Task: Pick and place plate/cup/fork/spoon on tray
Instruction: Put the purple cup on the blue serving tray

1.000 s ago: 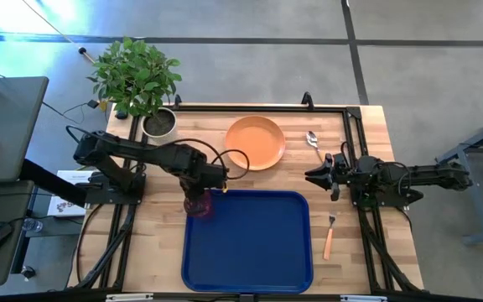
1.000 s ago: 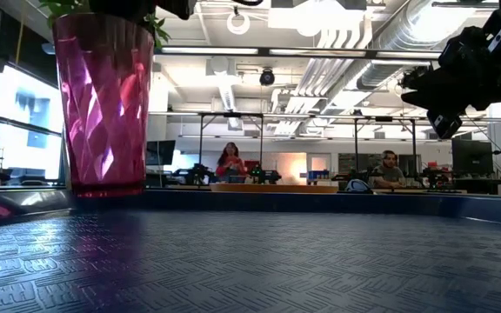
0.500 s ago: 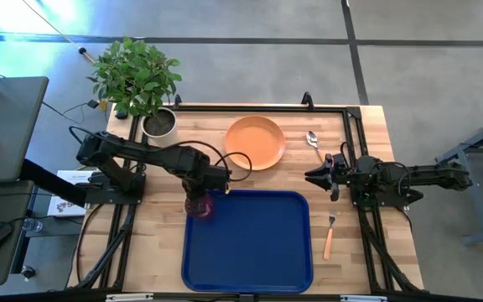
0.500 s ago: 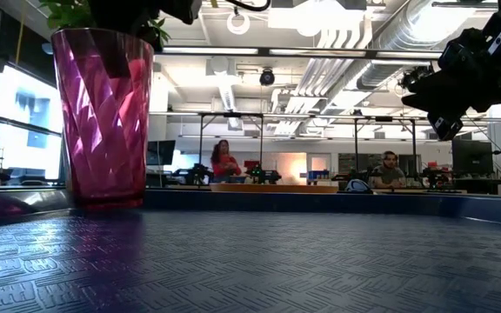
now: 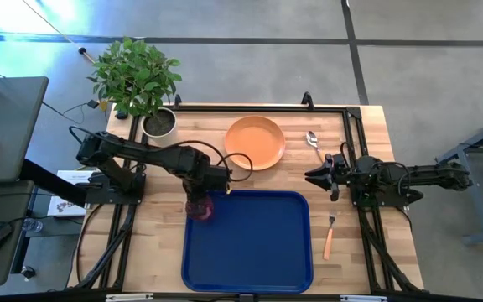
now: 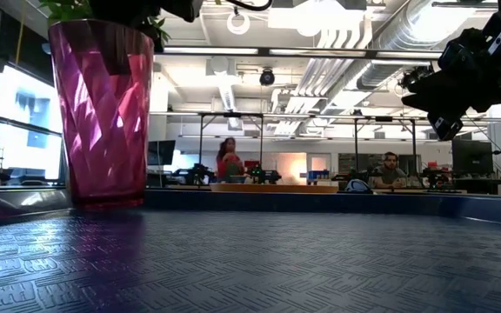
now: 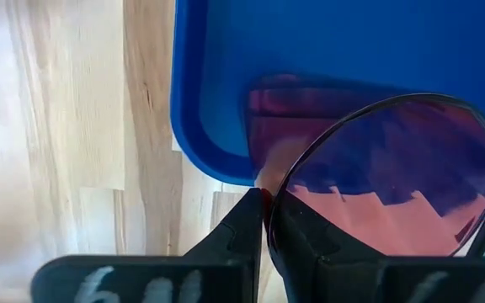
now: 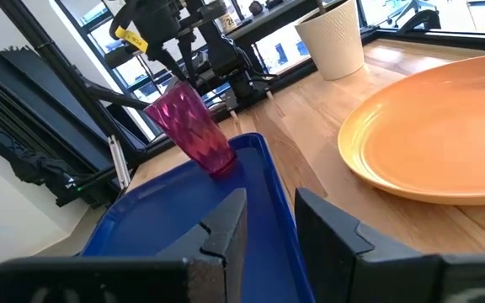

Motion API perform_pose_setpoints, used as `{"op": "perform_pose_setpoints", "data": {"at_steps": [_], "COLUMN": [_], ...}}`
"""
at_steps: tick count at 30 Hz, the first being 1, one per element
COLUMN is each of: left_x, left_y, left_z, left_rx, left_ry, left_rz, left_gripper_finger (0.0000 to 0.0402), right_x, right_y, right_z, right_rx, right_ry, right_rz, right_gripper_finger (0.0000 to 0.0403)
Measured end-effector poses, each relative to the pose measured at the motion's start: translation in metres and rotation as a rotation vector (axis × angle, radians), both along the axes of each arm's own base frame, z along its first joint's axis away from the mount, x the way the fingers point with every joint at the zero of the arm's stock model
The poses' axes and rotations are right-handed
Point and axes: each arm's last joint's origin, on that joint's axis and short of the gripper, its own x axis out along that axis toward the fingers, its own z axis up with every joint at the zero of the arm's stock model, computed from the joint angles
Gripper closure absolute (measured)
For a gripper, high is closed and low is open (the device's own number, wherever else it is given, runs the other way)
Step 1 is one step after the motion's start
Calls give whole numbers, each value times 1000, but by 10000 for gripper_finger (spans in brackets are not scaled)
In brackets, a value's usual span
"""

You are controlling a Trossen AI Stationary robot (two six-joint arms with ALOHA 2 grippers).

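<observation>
The dark-red cup (image 5: 198, 206) stands upright in the blue tray's (image 5: 250, 252) far left corner. It also shows in the low view (image 6: 103, 113) and the right wrist view (image 8: 194, 130). My left gripper (image 5: 201, 191) is above it, shut on its rim. The orange plate (image 5: 255, 141) lies on the table beyond the tray. The spoon (image 5: 313, 143) lies to the right of the plate, and the fork (image 5: 329, 236) lies to the right of the tray. My right gripper (image 5: 311, 176) is open and empty, hovering between spoon and fork and pointing toward the table's left. My left gripper pinches the cup's rim (image 7: 268, 198) on its far side, one finger (image 7: 297, 240) inside the cup and one (image 7: 242, 231) outside. The fingers come from above, pointing down. The cup is upright, and its base (image 6: 104, 202) seems to rest on the tray floor.
A potted plant (image 5: 159, 124) stands at the table's far left corner, and its pot also shows in the right wrist view (image 8: 335, 38). Most of the tray floor (image 7: 310, 50) is bare. People sit in the room far behind the table.
My left gripper has gone down a little with the cup, still shut on its rim. The cup's base has come down to the tray floor at the far left corner, and the cup stays upright.
</observation>
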Motion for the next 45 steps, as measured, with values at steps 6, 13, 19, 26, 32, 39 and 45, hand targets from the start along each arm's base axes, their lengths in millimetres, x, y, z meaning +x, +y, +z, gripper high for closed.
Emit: {"op": "perform_pose_setpoints", "data": {"at_steps": [6,13,19,26,32,39,45], "left_x": [0,0,0,0,0,0,0], "left_y": [0,-1,1,3,4,5,6], "left_z": [0,0,0,0,0,0,0], "left_rx": [1,-42,-45,-69,-52,-17,-15], "left_ry": [-3,3,4,6,7,2,2], "left_rz": [-47,-56,-50,-39,-2,7,9], "left_gripper_finger": [382,382,380,339,300,286,286], "right_x": [0,0,0,0,0,0,0], "right_y": [0,0,0,0,0,0,0], "right_z": [0,0,0,0,0,0,0], "right_rx": [0,0,0,0,0,0,0], "right_ry": [0,0,0,0,0,0,0], "right_rz": [0,0,0,0,0,0,0], "right_gripper_finger": [308,308,308,308,308,308,308]}}
